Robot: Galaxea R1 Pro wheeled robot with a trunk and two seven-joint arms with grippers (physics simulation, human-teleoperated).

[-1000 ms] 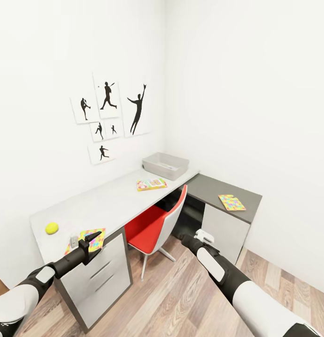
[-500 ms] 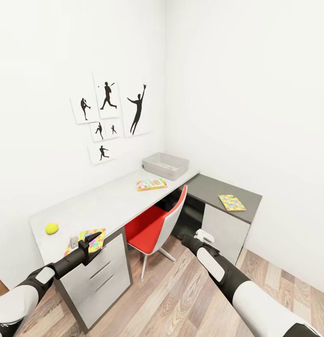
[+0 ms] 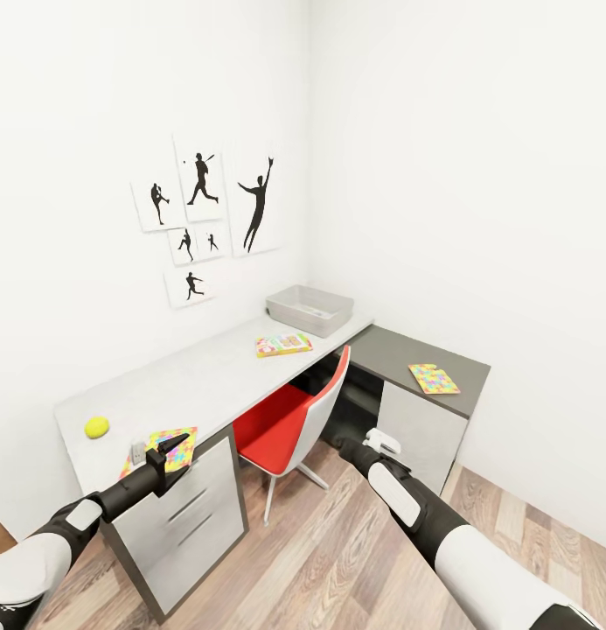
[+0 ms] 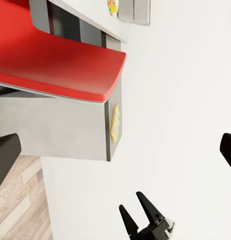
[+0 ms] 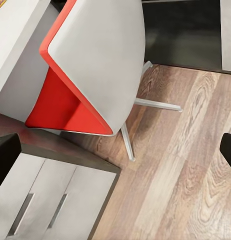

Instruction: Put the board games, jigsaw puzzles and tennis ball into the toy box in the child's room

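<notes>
The pale grey toy box (image 3: 309,309) stands at the far end of the light grey table (image 3: 206,381). A colourful board game (image 3: 283,344) lies just in front of it. One jigsaw puzzle (image 3: 434,378) lies on the dark corner section, another (image 3: 164,446) at the near end beside the tennis ball (image 3: 97,426). My left gripper (image 3: 167,451) hovers open over the near puzzle's edge. My right gripper (image 3: 381,440) hangs open above the floor, in front of the corner cabinet. The bed is out of view.
A red and white chair (image 3: 294,416) is tucked under the table between my arms. White drawers (image 3: 184,512) stand under the near end. Black silhouette pictures (image 3: 206,219) hang on the wall. Wood-plank floor (image 3: 337,560) spreads before the table.
</notes>
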